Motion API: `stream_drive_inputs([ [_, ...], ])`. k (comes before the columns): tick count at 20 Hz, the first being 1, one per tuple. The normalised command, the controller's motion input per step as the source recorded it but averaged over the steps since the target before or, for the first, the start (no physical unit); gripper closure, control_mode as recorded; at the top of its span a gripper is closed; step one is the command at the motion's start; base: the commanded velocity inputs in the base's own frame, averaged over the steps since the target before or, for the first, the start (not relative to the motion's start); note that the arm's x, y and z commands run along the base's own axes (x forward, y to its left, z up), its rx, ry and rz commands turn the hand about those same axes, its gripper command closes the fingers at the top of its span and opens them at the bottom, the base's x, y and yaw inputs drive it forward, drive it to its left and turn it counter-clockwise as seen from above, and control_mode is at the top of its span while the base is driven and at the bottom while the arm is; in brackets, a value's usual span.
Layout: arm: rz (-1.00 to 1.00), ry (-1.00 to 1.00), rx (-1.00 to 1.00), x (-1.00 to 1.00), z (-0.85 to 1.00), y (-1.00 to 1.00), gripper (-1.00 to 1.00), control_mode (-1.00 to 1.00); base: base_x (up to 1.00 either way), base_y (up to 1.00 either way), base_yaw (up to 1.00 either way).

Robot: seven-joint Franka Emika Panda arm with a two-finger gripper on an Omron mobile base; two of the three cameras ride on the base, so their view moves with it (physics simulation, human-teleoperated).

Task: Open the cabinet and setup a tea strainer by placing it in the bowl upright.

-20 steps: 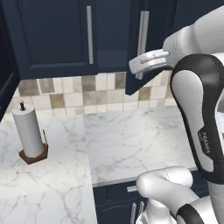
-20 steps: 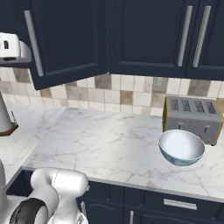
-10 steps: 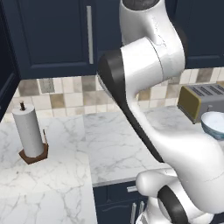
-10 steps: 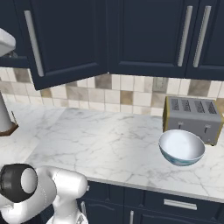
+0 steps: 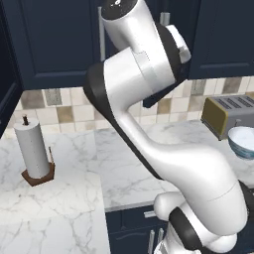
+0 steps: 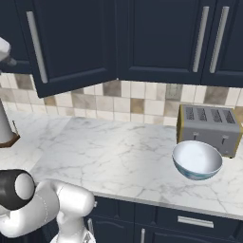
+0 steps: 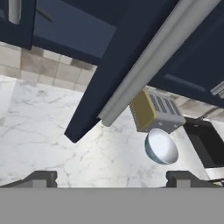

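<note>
Our gripper gapes wide, gripping nothing, just beside the dark navy cabinet's swung-out door; the glossy pale-blue bowl sits near the marble counter's front edge.

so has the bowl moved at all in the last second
No. In the right base view the bowl sits in the same spot against the toaster, just in front of its left half, as a second ago.

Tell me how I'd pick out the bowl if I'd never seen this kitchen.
Find the white marble counter under the navy wall cabinets. At its right end stands a boxy yellowish toaster; the bowl sits just in front of it. It is round, glossy and pale bluish-white, the counter's lone dish.
</note>
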Motion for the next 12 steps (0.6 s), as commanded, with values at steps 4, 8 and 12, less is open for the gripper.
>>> stream_drive_inputs([
  [4, -0.02, -0.28, -0.02, 0.19, -0.33, 0.0, -1.0, -1.0, 0.0, 0.0, 0.0],
  [8, -0.01, -0.1, 0.05, 0.34, -0.19, -0.08, -1.0, -1.0, 0.0, 0.0, 0.0],
  [12, 0.0, 0.0, 0.16, 0.45, -0.16, -0.16, -1.0, -1.0, 0.0, 0.0, 0.0],
])
